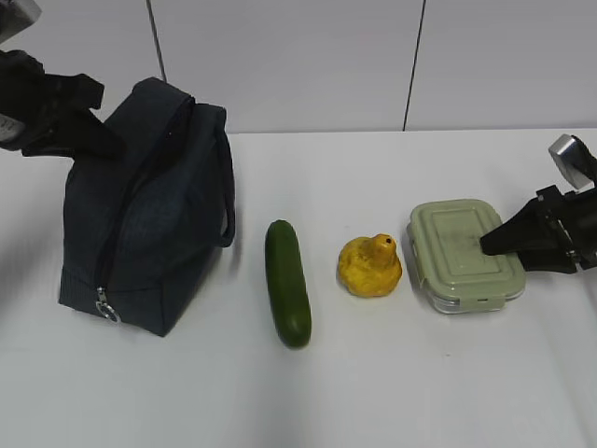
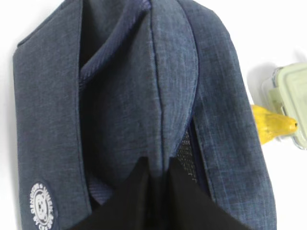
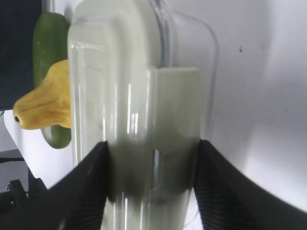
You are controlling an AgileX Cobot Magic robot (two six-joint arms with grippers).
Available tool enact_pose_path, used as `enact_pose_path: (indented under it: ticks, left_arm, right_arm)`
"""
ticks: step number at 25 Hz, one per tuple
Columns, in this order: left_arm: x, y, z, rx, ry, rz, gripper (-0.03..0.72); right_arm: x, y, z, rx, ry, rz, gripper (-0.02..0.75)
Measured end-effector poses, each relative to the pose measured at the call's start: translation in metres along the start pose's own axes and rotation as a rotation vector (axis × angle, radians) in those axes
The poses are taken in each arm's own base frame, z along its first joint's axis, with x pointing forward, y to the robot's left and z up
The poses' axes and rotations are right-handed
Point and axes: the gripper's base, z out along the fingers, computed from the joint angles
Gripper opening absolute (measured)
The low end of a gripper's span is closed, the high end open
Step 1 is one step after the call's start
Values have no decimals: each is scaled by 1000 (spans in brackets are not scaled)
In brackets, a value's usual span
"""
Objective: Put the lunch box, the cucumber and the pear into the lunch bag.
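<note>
Lunch bag (image 1: 140,215) stands at left on the white desk (image 1: 373,392), zipper open, ring pull (image 1: 105,306) low at its front corner. Left gripper (image 2: 157,175) sits at the bag's top, jaws pressed together on a fold of the navy fabric. Cucumber (image 1: 287,283) lies just right of the bag, apart from it. Pear (image 1: 370,266) sits between the cucumber and the lunch box (image 1: 464,255), near both. Right gripper (image 3: 151,172) is at the box's right end, jaws spread above and below it, one finger on the lid, the other under the box; box rests on the desk, green lid on.
</note>
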Motion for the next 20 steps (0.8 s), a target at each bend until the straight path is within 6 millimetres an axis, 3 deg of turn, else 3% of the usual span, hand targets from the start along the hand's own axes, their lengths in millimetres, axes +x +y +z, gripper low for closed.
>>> enact_pose_path:
  ticks: [7, 15, 20]
  left_arm:
    - [-3, -6, -3, -4, 25, 56, 15]
    - [3, -39, 11, 27, 53, 172, 14]
    - [3, -39, 12, -4, 54, 183, 14]
  right_arm:
    - [0, 0, 0, -2, -3, 1, 395]
    - [-1, 0, 0, -4, -7, 2, 395]
    - [-2, 2, -2, 9, -16, -6, 395]
